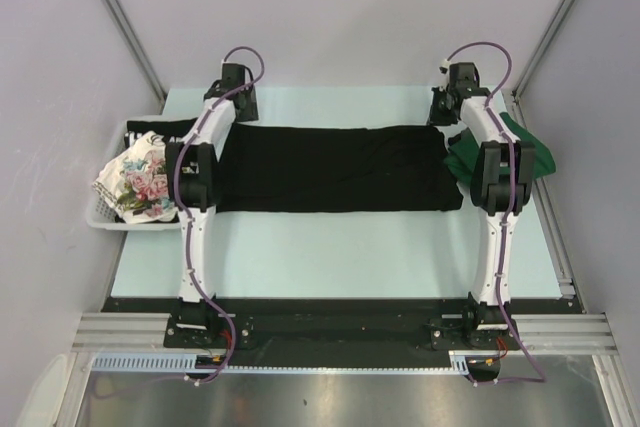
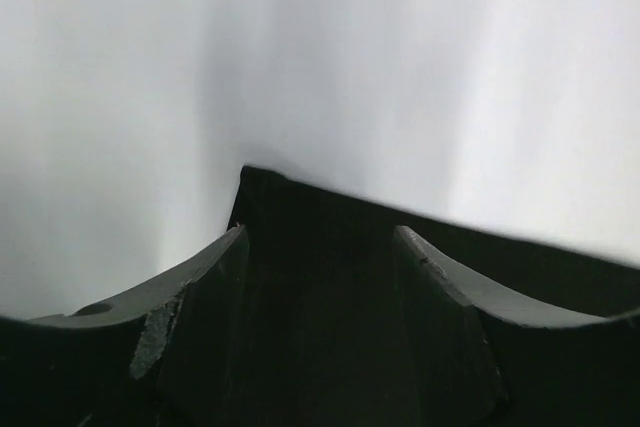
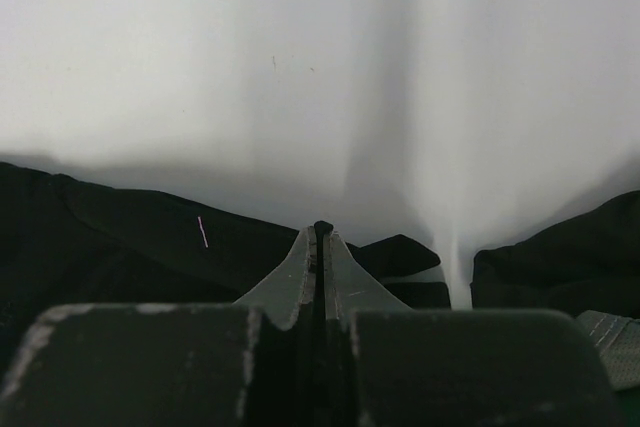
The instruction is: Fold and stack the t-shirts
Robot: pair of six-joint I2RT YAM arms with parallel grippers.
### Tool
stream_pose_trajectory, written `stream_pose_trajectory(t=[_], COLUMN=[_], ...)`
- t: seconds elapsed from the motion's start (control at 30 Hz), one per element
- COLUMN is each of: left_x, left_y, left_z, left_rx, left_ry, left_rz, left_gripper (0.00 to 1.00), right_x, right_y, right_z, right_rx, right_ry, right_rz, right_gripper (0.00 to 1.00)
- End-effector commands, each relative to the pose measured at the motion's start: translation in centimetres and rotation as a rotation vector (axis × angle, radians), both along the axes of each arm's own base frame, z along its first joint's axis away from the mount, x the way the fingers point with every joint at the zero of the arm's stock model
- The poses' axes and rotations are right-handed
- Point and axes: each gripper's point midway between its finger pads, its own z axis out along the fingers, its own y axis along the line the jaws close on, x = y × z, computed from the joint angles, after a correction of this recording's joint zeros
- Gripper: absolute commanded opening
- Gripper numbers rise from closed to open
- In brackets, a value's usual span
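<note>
One black t-shirt point(image 1: 330, 169), pale table point(image 1: 330, 257), grey walls point(image 1: 350, 17), left gripper point(image 2: 320, 237) spread, right gripper point(image 3: 322, 234) clenched

A large black t-shirt point(image 1: 335, 169) lies spread flat mid-frame on the pale table point(image 1: 330, 247), left arm point(image 1: 195, 197) and right arm point(image 1: 497, 187) over its ends. A green shirt point(image 1: 532, 152) lies bunched at right; the white basket point(image 1: 105, 219) at left holds a floral shirt point(image 1: 135, 185).

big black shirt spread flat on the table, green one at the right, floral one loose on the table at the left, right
No: the floral shirt lies inside the white basket at the left, as the top view shows. The rest holds.
</note>
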Motion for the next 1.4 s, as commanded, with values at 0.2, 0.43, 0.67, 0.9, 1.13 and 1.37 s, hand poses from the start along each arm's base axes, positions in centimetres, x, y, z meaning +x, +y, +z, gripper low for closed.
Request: stream_pose_trajectory(t=[0.2,0.43,0.67,0.9,1.13,1.37], left_x=[1.9,1.9,2.4,2.4,2.0,1.4], left_y=[1.0,2.9,3.4,3.3,3.5,4.2], left_z=[-0.8,-1.5,-1.8,-2.3,-2.4,-1.8], left_rx=[-0.058,-0.071,-0.050,-0.062,-0.059,-0.033], left_ry=[-0.028,-0.019,-0.030,-0.025,-0.010,-0.008], left_rz=[0.033,0.057,0.037,0.038,0.059,0.096], left_gripper=[0.68,0.67,0.67,0.58,0.38,0.07], right_x=[-0.4,-0.5,-0.4,-0.4,-0.6,-0.6], right_y=[1.6,1.7,1.9,1.9,1.9,1.9], right_z=[4.3,4.4,4.1,3.9,4.3,4.7], right_rx=[-0.002,0.000,-0.001,-0.011,-0.014,-0.018], right_ry=[-0.063,-0.066,-0.057,-0.046,-0.043,-0.047], right_rz=[0.045,0.048,0.054,0.055,0.054,0.056], right_gripper=[0.00,0.00,0.00,0.00,0.00,0.00])
